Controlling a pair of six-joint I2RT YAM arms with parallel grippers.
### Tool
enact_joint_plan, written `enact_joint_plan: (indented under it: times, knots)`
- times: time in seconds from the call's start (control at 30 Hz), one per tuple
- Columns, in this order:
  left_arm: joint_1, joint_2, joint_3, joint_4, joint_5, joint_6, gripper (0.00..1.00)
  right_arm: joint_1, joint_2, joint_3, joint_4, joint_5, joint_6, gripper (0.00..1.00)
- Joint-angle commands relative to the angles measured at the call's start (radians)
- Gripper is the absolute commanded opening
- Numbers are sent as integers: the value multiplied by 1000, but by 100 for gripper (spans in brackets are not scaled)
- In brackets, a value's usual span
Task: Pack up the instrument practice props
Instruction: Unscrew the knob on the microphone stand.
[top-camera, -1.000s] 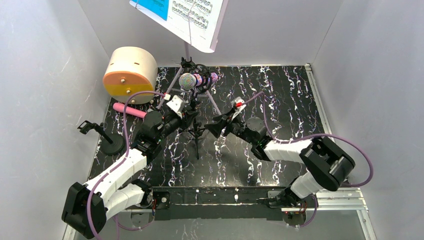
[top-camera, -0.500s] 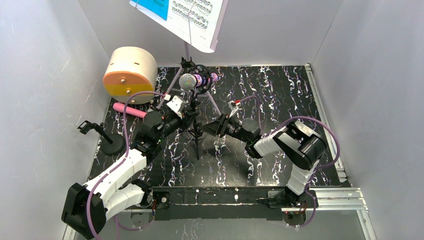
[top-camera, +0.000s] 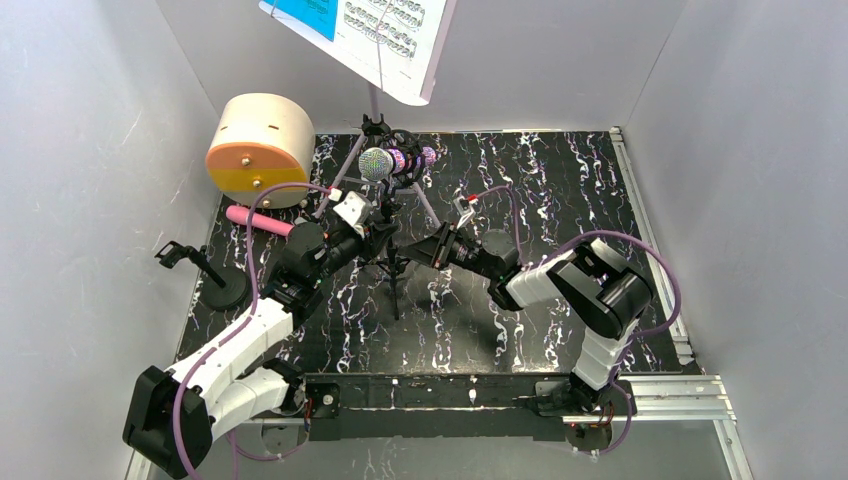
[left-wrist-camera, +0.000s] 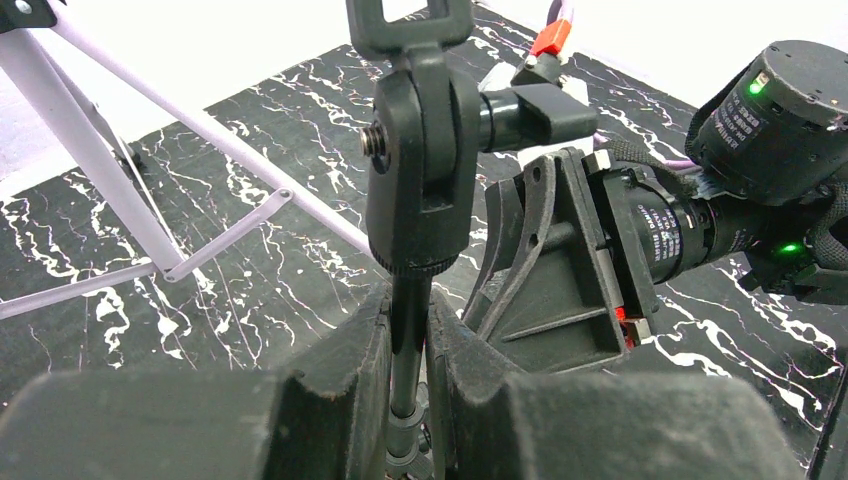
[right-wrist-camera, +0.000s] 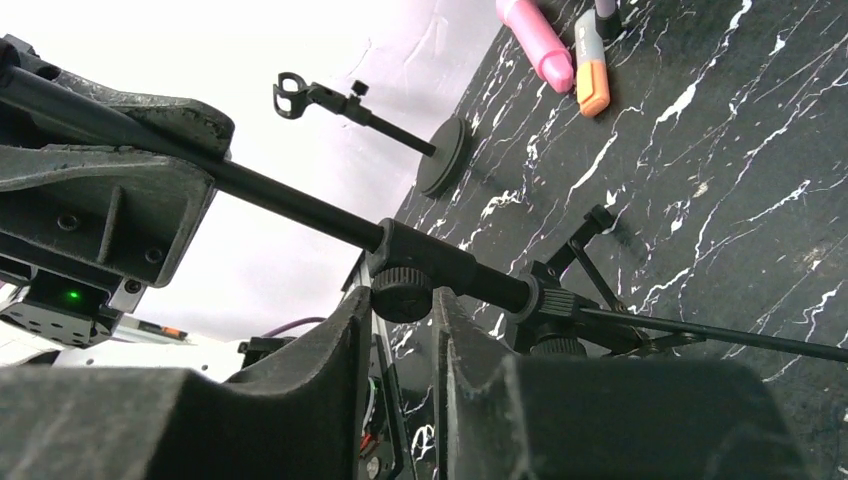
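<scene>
Pretty clearly a robotics lab test cell, not anyone's actual music room: a left arm (top-camera: 235, 340) and a right arm (top-camera: 560, 285) sit bolted side by side next to an aluminium rail (top-camera: 665, 403) at the near edge of a black marble-print tabletop (top-camera: 560, 190), with purple cables (top-camera: 668, 280) looping off them. The whole thing is boxed in by plain pale walls (top-camera: 90, 150) on three sides, like a little filming booth. What's set out is just staged props, a mic tripod (top-camera: 393, 275) and sheet music (top-camera: 385, 30), and green status LEDs (left-wrist-camera: 790, 248) glow on the motors.
</scene>
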Motion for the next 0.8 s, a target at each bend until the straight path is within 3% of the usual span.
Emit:
enact_joint_plan:
  times: [0.0,0.27,0.43,0.6,0.77]
  knots:
    - [-18,15,-28,-150,65,-24,0,4,-6,66,22,-30,-40,25]
    - [-18,17,-27,-148,70,-27,0,4,-60,94,-159,-3,-223,1]
    - [-18,17,-27,-148,72,-28,0,19,-118,123,-304,30,-497,1]
    - [-18,20,-26,-146,78,-31,0,71,-158,157,-438,102,-868,1]
    - [-18,21,-30,-135,82,-42,0,195,-154,182,-513,293,-1418,1]
